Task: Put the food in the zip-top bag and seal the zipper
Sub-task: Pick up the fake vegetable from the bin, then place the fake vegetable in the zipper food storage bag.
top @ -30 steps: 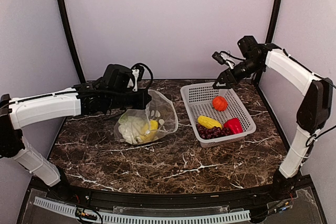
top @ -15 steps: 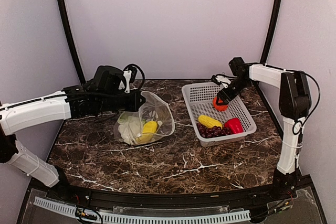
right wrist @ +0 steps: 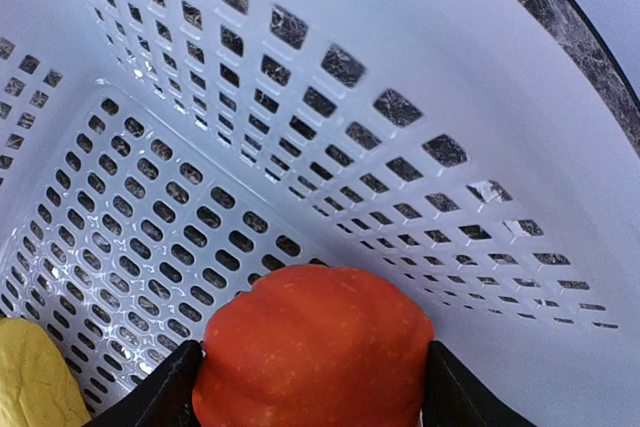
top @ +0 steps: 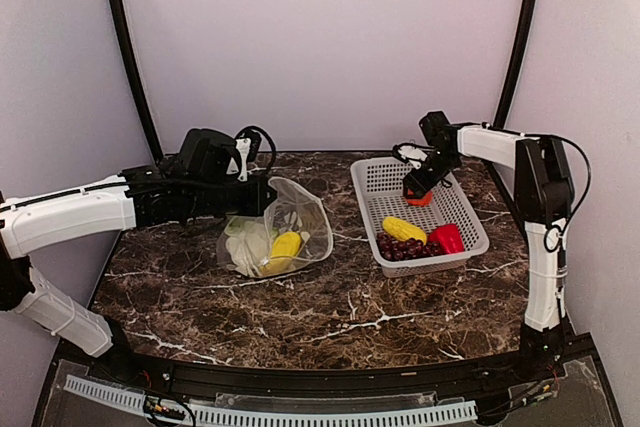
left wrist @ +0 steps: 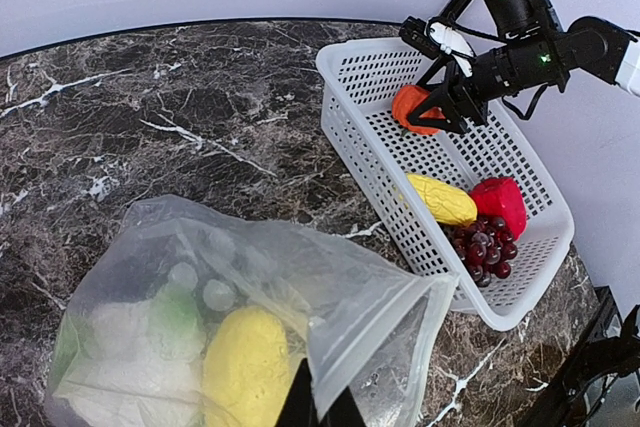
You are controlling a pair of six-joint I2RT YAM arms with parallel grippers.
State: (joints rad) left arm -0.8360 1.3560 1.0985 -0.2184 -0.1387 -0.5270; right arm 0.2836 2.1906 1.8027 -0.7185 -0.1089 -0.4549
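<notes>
Right fingers (right wrist: 460, 402): clamped on the orange round toy (right wrist: 313, 347), at the far end of the basket (left wrist: 345, 117).
Left fingers (left wrist: 298, 402): pinching the bag (left wrist: 250, 277) by its mouth edge, left of the basket.
Bag: white vegetable (top: 245, 242), yellow piece (left wrist: 245, 367).
Basket: second yellow piece (left wrist: 442, 199), red pepper (left wrist: 498, 205), grapes (left wrist: 485, 247).
Risk: the round toy could slip on the lift; if the bag mouth sags, the drop lands on the bench (left wrist: 150, 117).

White mesh basket (top: 385, 179) on dark marble table (top: 300, 297)
</notes>
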